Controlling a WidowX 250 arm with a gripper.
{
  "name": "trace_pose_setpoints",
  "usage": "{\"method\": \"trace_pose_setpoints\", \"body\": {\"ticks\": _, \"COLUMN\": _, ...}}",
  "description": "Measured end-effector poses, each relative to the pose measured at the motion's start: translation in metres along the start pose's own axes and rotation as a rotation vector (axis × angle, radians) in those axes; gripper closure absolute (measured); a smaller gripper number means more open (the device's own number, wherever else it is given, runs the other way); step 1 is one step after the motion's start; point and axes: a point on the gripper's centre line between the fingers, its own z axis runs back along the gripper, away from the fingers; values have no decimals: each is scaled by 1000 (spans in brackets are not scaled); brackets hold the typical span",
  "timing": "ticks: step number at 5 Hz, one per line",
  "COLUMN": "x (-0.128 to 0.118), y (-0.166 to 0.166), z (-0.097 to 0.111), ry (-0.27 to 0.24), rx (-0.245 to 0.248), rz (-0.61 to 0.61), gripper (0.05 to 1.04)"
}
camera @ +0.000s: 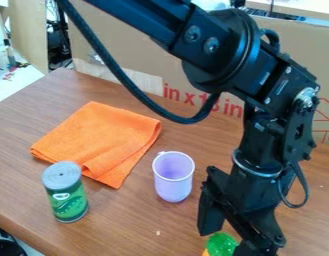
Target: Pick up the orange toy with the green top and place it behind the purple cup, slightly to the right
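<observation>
The gripper [227, 240] hangs at the lower right, near the bottom edge, with its fingers spread apart. A bright green, rounded thing with some orange at its lower left [222, 244] shows between and just beyond the fingertips, partly covered by the right finger and cut off by the view's edge; whether the fingers touch it, I cannot tell. To the gripper's left a light purple cup [173, 180] stands upright. Farther left stands a green can with a grey lid [65, 192]. Behind them an orange cloth [103, 140] lies folded on the table.
The brown wooden table [133, 225] has its left edge running down to the lower left. A cardboard panel with red print [143, 62] stands along the back. A black cable loops down from the arm above the table's middle.
</observation>
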Motion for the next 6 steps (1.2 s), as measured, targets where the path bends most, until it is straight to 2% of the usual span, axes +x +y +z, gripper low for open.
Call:
{"method": "trace_pose_setpoints", "body": {"ticks": 2, "x": 0, "y": 0, "z": -15, "ry": 50, "rx": -7, "rz": -15, "gripper": 121}}
{"method": "trace_pose_setpoints", "body": {"ticks": 3, "x": -2, "y": -1, "z": -15, "ry": 60, "rx": -21, "rz": -13, "gripper": 382}}
{"method": "trace_pose_setpoints", "body": {"ticks": 4, "x": -3, "y": 3, "z": -15, "ry": 64, "rx": -28, "rz": -2, "gripper": 443}}
{"method": "trace_pose_setpoints", "body": {"ticks": 5, "x": -3, "y": 3, "z": -7, "ry": 41, "rx": -38, "rz": -12, "gripper": 443}}
{"method": "trace_pose_setpoints", "body": {"ticks": 6, "x": 5, "y": 16, "z": 33, "ry": -63, "rx": -35, "rz": 13, "gripper": 443}}
